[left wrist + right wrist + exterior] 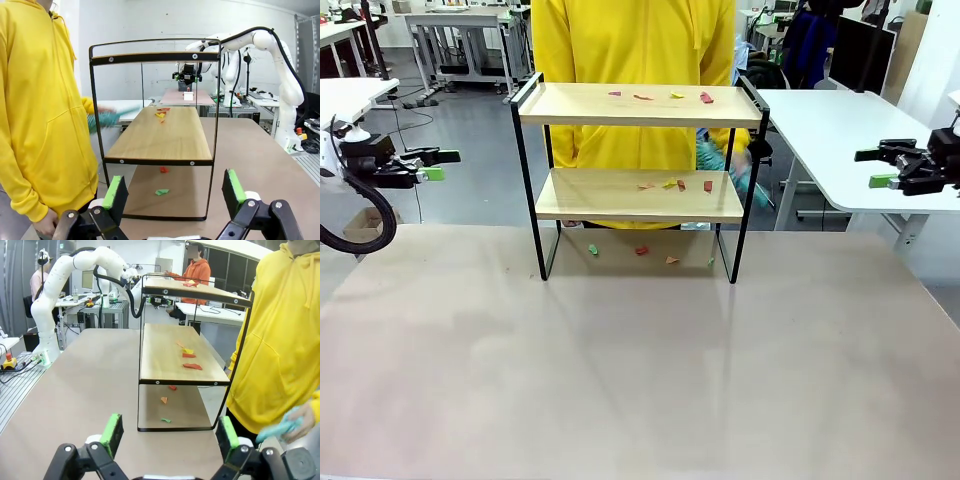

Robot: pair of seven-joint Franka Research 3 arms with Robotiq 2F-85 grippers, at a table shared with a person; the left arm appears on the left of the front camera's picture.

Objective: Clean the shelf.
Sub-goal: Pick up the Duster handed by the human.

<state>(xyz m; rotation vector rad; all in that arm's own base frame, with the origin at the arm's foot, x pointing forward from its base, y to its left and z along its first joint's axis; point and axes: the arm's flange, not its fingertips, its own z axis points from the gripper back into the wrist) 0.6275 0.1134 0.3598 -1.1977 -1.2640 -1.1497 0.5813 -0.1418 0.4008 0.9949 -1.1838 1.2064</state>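
The shelf point(580, 105) stands at the table's far middle, two light wooden boards in a black frame. Small coloured scraps point(660, 96) lie on its top board, more scraps point(675, 184) on the lower board, and others point(640, 250) on the table under it. A person in a yellow hoodie stands behind it, holding a teal cloth point(735, 165) by the shelf's right end. My left gripper point(440, 164) hovers open far to the left, my right gripper point(875, 168) open far to the right. Both wrist views look at the shelf end-on point(160, 135) point(170, 355), with open, empty grippers point(174, 192) point(170, 434).
The beige table point(620, 370) spreads wide and bare in front of the shelf. White tables point(840, 130) stand beyond on both sides. The person's hand with the teal cloth point(282, 427) is near the shelf's end, and shows blurred in the left wrist view point(107, 117).
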